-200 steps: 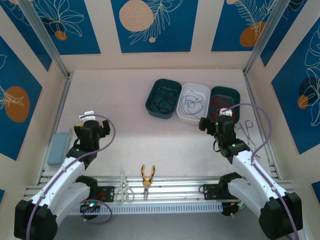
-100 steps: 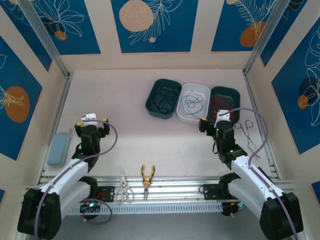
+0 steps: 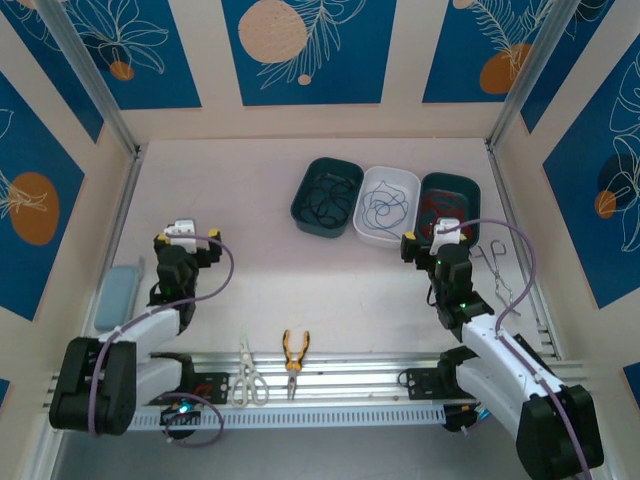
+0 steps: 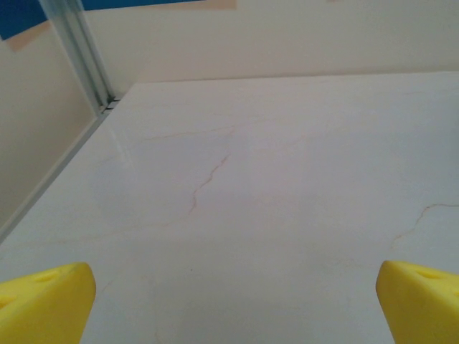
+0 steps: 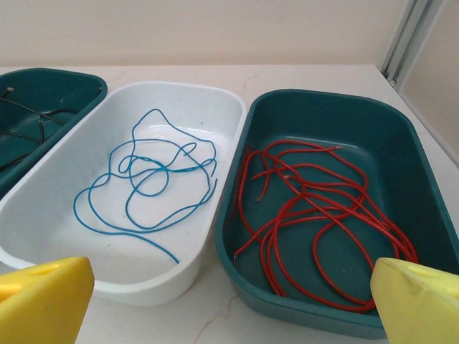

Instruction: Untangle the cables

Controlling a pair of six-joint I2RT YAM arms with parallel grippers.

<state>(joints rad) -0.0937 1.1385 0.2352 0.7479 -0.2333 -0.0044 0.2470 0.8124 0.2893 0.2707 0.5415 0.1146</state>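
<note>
The cables lie sorted in three trays at the back right of the table. Black cables (image 3: 326,196) rest in a teal tray (image 3: 306,214), a blue cable (image 5: 147,172) loops in the white tray (image 5: 107,283), and red cables (image 5: 315,208) coil in another teal tray (image 5: 315,319). My right gripper (image 5: 229,301) is open just in front of the white and red-cable trays, with nothing between its yellow fingertips (image 5: 43,301). My left gripper (image 4: 229,301) is open over bare table at the left, far from the trays, also seen from above (image 3: 185,240).
White-handled scissors (image 3: 246,378) and orange-handled pliers (image 3: 294,352) lie on the metal rail at the near edge. Metal forceps (image 3: 496,264) rest by the right wall. A pale blue block (image 3: 117,296) sits by the left wall.
The left arm has moved a little forward, with its gripper shifting slightly away from the near edge. The right gripper has barely moved. The cables lie as before.
</note>
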